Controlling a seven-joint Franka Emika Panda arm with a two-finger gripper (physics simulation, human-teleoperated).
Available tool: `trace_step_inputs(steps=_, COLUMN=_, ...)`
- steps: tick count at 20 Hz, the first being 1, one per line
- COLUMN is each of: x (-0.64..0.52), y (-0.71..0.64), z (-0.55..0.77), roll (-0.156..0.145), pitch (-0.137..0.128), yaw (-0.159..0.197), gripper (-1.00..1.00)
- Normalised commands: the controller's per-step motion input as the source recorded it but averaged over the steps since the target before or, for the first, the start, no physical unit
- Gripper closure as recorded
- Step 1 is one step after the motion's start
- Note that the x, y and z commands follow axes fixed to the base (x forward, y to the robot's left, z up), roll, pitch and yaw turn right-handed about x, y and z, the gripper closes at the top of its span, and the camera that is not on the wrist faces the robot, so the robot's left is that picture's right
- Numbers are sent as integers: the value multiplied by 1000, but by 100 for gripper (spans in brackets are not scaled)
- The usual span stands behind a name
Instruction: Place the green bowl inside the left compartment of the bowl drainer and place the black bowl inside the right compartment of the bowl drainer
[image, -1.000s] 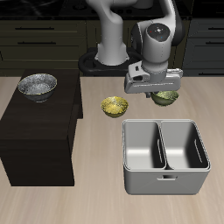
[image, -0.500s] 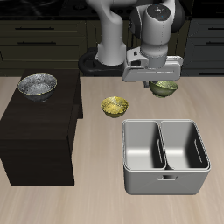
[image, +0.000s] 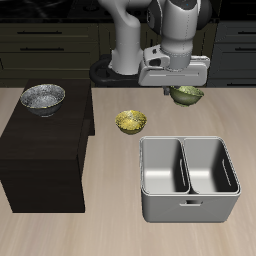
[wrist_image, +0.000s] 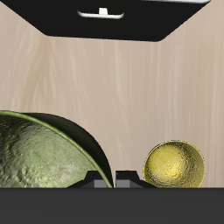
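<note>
Green bowl (image: 186, 95), small, round and olive with a darker rim, is hanging clamped in the two-finger gripper (image: 183, 92), now riding higher than a moment ago and clear of the table behind the grey metal two-well bowl drainer (image: 188, 178). Going left to right from the drainer's far side: the black bowl (image: 43, 97), wide with a speckled silvery inside, is sitting on the dark cabinet (image: 45, 150); the yellow-gold small bowl (image: 130, 121) is resting just behind the drainer. The lift suggests the carry to the left compartment is starting.
</note>
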Motion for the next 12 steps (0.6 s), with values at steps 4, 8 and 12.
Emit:
trace_step_inputs(steps=4, x=155, y=-33, z=134, roll=-12, pitch=6, yaw=-11, gripper=100)
trace_step_inputs(steps=8, x=126, y=35, z=295, roll=3, pitch=-50, yaw=5, gripper=100)
trace_step_inputs(steps=12, x=225, y=-45, z=294, roll=-10, pitch=-28, yaw=-18, gripper=100)
